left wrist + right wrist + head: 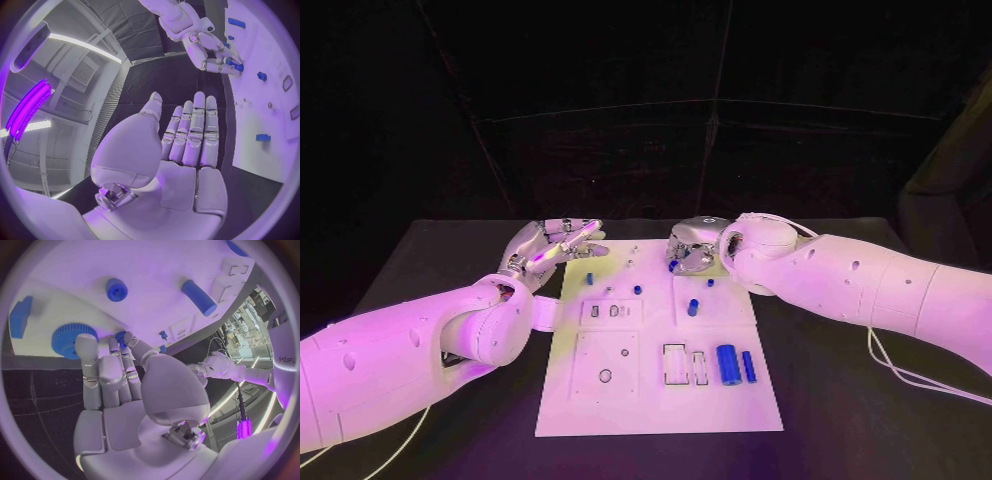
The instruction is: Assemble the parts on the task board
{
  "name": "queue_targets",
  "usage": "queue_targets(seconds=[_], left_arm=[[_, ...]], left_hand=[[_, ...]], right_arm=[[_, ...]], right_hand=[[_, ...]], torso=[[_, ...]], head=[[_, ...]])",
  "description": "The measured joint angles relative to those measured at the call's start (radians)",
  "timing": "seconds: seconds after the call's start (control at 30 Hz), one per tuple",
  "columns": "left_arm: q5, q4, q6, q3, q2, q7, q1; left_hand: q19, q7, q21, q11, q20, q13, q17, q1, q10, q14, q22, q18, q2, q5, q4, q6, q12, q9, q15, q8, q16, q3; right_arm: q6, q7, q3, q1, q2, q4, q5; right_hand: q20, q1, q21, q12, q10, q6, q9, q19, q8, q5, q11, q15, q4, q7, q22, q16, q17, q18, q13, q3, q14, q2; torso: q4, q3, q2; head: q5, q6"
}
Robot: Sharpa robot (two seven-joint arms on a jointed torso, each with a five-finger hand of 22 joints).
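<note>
The white task board [661, 400] lies in the middle of the black table. My right hand [692, 247] reaches down at the board's far edge and pinches a small blue part [121, 335] between thumb and finger, right beside a blue gear [70, 338]. The left wrist view shows that hand [215, 55] with the blue part [235, 65] at its fingertips on the board. My left hand [554, 244] hovers by the board's far left corner, its fingers [194, 130] straight and holding nothing.
A blue cylinder [727, 362] and a thin blue bar [750, 367] lie at the board's near right beside rectangular slots [675, 362]. Small blue pegs [692, 307] [589, 279] stand farther back. A round blue knob [116, 289] and a blue block [20, 316] sit near the gear.
</note>
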Motion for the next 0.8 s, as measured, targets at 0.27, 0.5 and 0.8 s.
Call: queue_targets(seconds=[0.27, 0.5, 0.8], left_arm=[[0.000, -0.003, 0.004, 0.000, -0.002, -0.002, 0.000], [0.000, -0.005, 0.007, 0.000, 0.000, -0.003, 0.000], [0.002, 0.002, 0.009, 0.000, 0.000, -0.005, 0.000]], left_hand=[[0.000, 0.000, -0.004, 0.004, 0.000, 0.000, 0.001, 0.000, -0.004, 0.000, -0.001, 0.000, 0.000, 0.000, 0.000, 0.000, -0.004, 0.000, 0.000, 0.000, 0.000, 0.000], [0.000, 0.000, -0.004, 0.004, 0.000, 0.000, 0.001, 0.000, -0.004, 0.000, -0.001, 0.000, 0.000, 0.000, 0.000, 0.000, -0.004, 0.000, 0.000, 0.000, 0.000, 0.000], [0.000, 0.000, -0.004, 0.004, 0.000, 0.000, 0.001, 0.000, -0.004, 0.000, -0.001, 0.000, 0.000, 0.000, 0.000, 0.000, -0.004, 0.000, 0.000, 0.000, 0.000, 0.000]], right_arm=[[-0.090, 0.008, -0.001, -0.001, -0.013, 0.027, 0.029], [-0.163, 0.001, 0.001, 0.008, 0.036, -0.006, 0.049], [-0.213, -0.016, 0.000, 0.010, 0.112, -0.077, 0.061]], right_hand=[[0.000, -0.017, 0.010, 0.000, 0.000, 0.000, 0.000, 0.000, 0.001, 0.009, 0.000, 0.000, 0.007, 0.000, 0.012, 0.008, 0.008, -0.016, 0.002, 0.022, 0.000, -0.017], [0.000, -0.033, 0.019, 0.000, 0.000, 0.000, 0.001, 0.000, 0.001, 0.010, 0.000, 0.000, 0.015, 0.000, 0.022, 0.023, 0.020, -0.016, 0.002, 0.036, 0.000, -0.033], [0.000, -0.047, 0.032, 0.001, -0.002, 0.000, 0.001, 0.000, 0.001, 0.026, 0.002, 0.000, 0.027, 0.000, 0.032, 0.035, 0.035, -0.016, 0.002, 0.054, 0.000, -0.047]], torso=[[0.0000, -0.0006, 0.000], [0.0042, -0.0010, 0.003], [0.0079, -0.0003, 0.009]], head=[[0.003, 0.008], [0.005, 0.015], [0.007, 0.018]])
